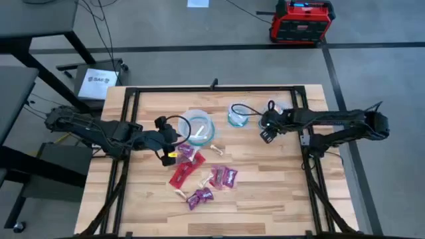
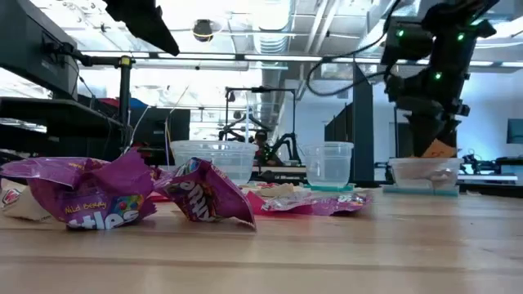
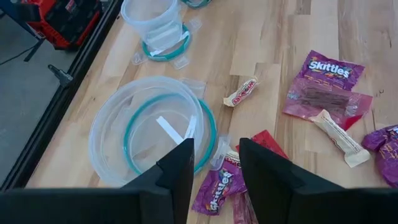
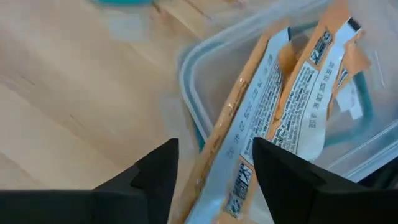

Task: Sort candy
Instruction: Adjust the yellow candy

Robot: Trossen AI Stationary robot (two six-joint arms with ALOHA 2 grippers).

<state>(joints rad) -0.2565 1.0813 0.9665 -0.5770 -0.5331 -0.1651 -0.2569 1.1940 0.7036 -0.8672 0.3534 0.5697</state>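
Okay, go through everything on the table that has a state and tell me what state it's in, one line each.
Large round container: open, empty.
Small cup container: upright, open, looks empty.
Shallow container: open, orange-white bar wrappers inside.
Loose candy: scattered on the table, unsorted.
Left gripper: open, above purple packets.
Right gripper: open, over the shallow container.

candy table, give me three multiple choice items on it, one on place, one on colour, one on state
1. Where is the left claw?
A. beside the round container, over a purple packet
B. off the table
C. inside the small tub

2. What colour are the wrappers by the right claw?
A. green
B. orange and white
C. black

3. How is the left claw?
A. shut on a packet
B. open, holding nothing
C. hidden

Key: 1 A, the high view places it there. 2 B, the right wrist view shows them. 3 B, the left wrist view shows parted fingers.
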